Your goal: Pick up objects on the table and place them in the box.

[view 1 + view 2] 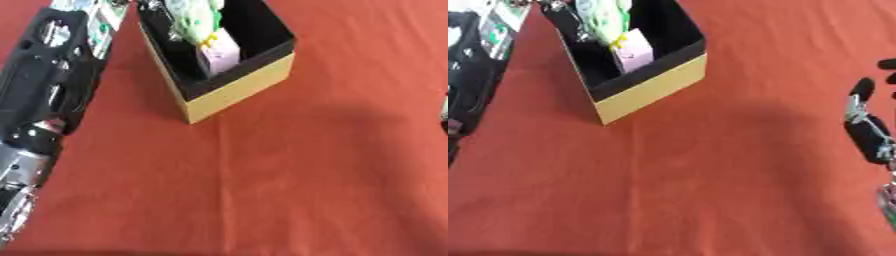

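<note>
Pale objects (217,47) inside box (241,82), left hand (179,12) above.

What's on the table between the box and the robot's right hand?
Nothing: in the right eye view only bare red tablecloth lies between the box and the right hand.
</note>
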Controlling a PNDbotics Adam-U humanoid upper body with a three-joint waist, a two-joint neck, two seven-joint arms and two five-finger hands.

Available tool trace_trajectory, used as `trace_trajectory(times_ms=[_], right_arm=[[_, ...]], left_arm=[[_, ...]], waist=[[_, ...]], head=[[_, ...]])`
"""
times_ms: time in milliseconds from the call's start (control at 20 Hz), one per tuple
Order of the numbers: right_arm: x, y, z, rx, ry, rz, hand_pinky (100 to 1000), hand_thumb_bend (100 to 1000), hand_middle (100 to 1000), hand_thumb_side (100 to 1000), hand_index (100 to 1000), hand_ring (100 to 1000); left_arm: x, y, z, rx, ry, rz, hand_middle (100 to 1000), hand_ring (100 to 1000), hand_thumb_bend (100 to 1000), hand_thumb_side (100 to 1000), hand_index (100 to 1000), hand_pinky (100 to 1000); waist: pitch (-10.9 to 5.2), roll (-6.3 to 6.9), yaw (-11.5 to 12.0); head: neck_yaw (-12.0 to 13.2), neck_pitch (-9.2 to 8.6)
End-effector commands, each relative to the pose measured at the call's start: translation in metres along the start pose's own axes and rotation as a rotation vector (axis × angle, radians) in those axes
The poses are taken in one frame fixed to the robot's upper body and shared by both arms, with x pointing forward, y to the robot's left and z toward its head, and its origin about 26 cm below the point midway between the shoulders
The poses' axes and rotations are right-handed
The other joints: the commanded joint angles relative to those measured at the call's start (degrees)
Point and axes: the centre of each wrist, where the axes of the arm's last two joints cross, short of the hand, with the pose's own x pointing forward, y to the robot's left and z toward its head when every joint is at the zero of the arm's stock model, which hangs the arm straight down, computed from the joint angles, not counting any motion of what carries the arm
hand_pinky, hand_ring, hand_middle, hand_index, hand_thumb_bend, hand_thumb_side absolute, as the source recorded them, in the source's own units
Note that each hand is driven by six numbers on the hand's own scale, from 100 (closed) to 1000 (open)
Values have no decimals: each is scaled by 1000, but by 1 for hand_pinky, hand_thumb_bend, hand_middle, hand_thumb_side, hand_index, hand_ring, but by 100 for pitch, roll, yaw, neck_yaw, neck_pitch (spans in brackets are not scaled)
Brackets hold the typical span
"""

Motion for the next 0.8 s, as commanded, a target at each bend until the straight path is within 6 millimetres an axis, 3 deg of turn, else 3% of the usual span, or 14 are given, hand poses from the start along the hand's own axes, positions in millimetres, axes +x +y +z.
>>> trace_trajectory(times_ms=[50, 100, 200, 300, 350, 500, 600, 650, 700, 750, 800], right_arm=[[-1, -7, -5, -20, -13, 5, 466, 100, 492, 152, 693, 450], [-1, -7, -5, -20, -13, 5, 466, 100, 492, 152, 693, 450], [-1, -7, -5, -19, -13, 6, 466, 100, 492, 152, 693, 450], [-1, -7, -5, -19, -14, 6, 466, 100, 492, 151, 692, 449], [-1, -7, -5, -18, -14, 7, 466, 100, 492, 150, 692, 449], [-2, -7, -6, -17, -15, 9, 467, 100, 492, 147, 692, 449], [-2, -8, -6, -17, -14, 10, 467, 100, 492, 146, 692, 449], [-2, -8, -6, -17, -13, 11, 468, 100, 492, 144, 692, 449], [-3, -8, -6, -17, -13, 11, 468, 100, 492, 143, 692, 449], [-3, -8, -6, -17, -13, 12, 469, 100, 492, 139, 692, 449], [-3, -8, -6, -17, -13, 13, 469, 100, 493, 136, 692, 450]], left_arm=[[-7, 13, 5, 5, -1, 4, 1000, 982, 519, 387, 1000, 903], [-7, 14, 6, 7, -1, 14, 1000, 980, 522, 489, 1000, 901], [-8, 15, 7, 10, -1, 27, 1000, 980, 522, 489, 1000, 901], [-8, 17, 8, 7, 3, 29, 1000, 983, 519, 342, 995, 908], [-8, 17, 8, 4, 6, 28, 999, 979, 575, 121, 990, 904], [-7, 18, 8, 0, 5, 31, 992, 973, 579, 135, 986, 896], [-7, 17, 8, 11, -1, 47, 975, 961, 455, 114, 975, 881], [-6, 18, 8, 29, -1, 62, 958, 947, 304, 275, 967, 863], [-6, 19, 9, 54, -1, 79, 950, 939, 235, 406, 963, 854], [-5, 21, 9, 83, -2, 95, 928, 919, 100, 591, 952, 830], [-3, 25, 10, 124, -7, 111, 916, 900, 100, 692, 938, 808]], waist=[[-159, -26, -11], [-165, -27, -10], [-170, -27, -10], [-187, -25, 0], [-196, -24, 5], [-221, -24, 8], [-237, -25, 11], [-245, -28, 15], [-251, -30, 20], [-257, -35, 27], [-264, -42, 37]], head=[[-4, 29], [-7, 29], [-9, 29], [-13, 29], [-15, 29], [-20, 29], [-23, 29], [-25, 29], [-28, 29], [-30, 29], [-32, 29]])
